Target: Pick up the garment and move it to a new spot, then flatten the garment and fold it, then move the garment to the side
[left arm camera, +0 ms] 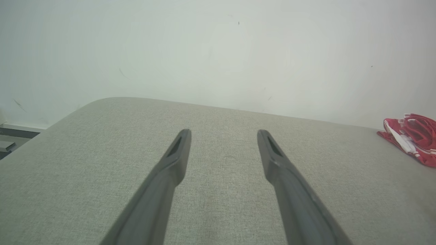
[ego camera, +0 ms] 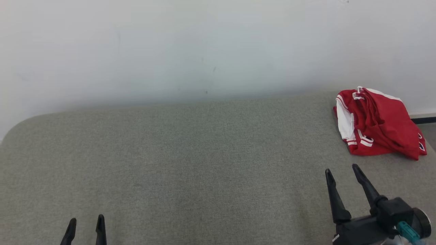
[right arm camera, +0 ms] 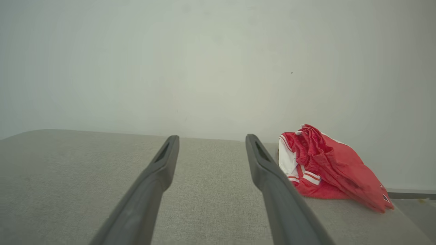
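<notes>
A pale wall (ego camera: pixel 204 44) backs the grey fabric bench (ego camera: pixel 190 156) before me. The red-and-white garment (ego camera: pixel 378 124) lies crumpled at the bench's far right corner, by the wall. My right pincer (ego camera: pixel 341 168) hovers near it, fingers apart and empty. My left pincer (ego camera: pixel 86 218), also spread, is well apart from it.

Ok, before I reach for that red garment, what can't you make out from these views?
- Head view: the garment lies bunched; its own folds hide its shape and type.
- Head view: the dark marks at its hem are too small to read.
- Left wrist view: the right edge cuts the garment off.
- Head view: the bottom edge cuts the left gripper off below its fingertips.
</notes>
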Controlling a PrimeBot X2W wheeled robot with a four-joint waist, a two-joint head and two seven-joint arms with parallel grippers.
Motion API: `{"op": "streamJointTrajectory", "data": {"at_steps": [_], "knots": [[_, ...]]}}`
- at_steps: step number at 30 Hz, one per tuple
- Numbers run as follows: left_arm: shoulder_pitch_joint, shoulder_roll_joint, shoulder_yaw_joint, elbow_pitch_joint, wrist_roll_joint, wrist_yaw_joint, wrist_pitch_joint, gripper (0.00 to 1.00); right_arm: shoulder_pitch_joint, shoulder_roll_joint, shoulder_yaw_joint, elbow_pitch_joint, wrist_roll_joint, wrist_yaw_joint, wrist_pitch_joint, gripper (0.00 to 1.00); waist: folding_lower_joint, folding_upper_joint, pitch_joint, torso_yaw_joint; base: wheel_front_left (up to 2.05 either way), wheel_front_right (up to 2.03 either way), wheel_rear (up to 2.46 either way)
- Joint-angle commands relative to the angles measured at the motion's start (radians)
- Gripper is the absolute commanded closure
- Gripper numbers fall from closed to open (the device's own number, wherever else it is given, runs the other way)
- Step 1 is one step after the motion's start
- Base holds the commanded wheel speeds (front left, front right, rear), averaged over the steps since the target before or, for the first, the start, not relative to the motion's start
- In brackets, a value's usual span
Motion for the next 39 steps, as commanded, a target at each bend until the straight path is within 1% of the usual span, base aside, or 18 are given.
{"op": "streamJointTrajectory", "data": {"at_steps": [1, 7, 14, 19, 20, 24, 39], "knots": [[0.003, -0.003, 0.003, 0.011, 0.006, 0.000, 0.000, 0.00, 0.043, 0.018, -0.013, -0.026, -0.003, -0.003, 0.000, 0.00, 0.0004, 0.0003, -0.027, 0.020, 0.00, 0.00, 0.00], [-0.011, 0.007, -0.006, 0.036, 0.007, -0.005, 0.000, 0.00, 0.125, 0.056, -0.037, -0.072, 0.002, -0.003, -0.009, 0.00, 0.0004, 0.0003, -0.037, 0.026, 0.00, 0.00, 0.00], [-0.026, 0.019, -0.030, 0.066, 0.001, -0.006, 0.000, 0.00, 0.133, 0.069, -0.048, -0.066, -0.001, -0.003, -0.019, 0.00, 0.0004, 0.0003, -0.045, 0.029, 0.00, 0.00, 0.00], [-0.034, 0.023, -0.028, 0.083, 0.011, -0.007, 0.000, 0.00, 0.124, 0.075, -0.060, -0.047, 0.008, -0.003, -0.029, 0.00, 0.0004, 0.0003, -0.051, 0.034, 0.00, 0.00, 0.00], [-0.024, 0.016, -0.029, 0.084, 0.009, -0.006, 0.000, 1.00, 0.127, 0.072, -0.058, -0.045, 0.005, 0.000, -0.027, 1.00, 0.0004, 0.0003, -0.051, 0.034, 0.00, 0.00, 0.00], [-0.004, 0.003, -0.033, 0.120, 0.008, -0.005, 0.003, 1.00, 0.148, 0.074, -0.057, -0.006, 0.006, 0.000, -0.025, 1.00, 0.0004, 0.0002, -0.051, 0.035, 0.00, 0.00, 0.00], [-0.057, -0.007, -0.020, 0.129, -0.263, -0.006, 0.080, 1.00, 0.107, 0.081, -0.083, 0.013, 0.301, 0.000, 0.041, 1.00, 0.0004, 0.0002, -0.037, 0.035, 0.00, 0.00, 0.00]]}}
